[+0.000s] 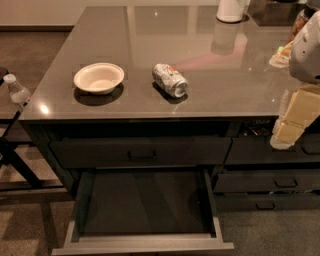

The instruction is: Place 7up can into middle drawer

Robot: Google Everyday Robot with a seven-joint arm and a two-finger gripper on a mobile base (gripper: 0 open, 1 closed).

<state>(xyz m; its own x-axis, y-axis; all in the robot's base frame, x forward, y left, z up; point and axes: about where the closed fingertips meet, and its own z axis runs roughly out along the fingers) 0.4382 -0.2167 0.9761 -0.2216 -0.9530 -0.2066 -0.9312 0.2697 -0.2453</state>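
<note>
The 7up can [170, 80] lies on its side near the middle of the dark grey countertop [150, 35], its shiny round end facing the front right. The middle drawer [145, 202] below is pulled wide open, showing a dark flat bottom with nothing in it and a lighter grey front panel edge [142, 245]. My gripper [286, 135] is at the right edge of the view, hanging over the counter's front right corner, well right of the can and apart from it.
A cream round bowl [98, 77] sits left of the can. A white container [231, 10] stands at the counter's back. The closed top drawer [141, 154] has a bar handle. Narrower drawers [272, 181] are on the right. A water bottle [17, 92] is on the left.
</note>
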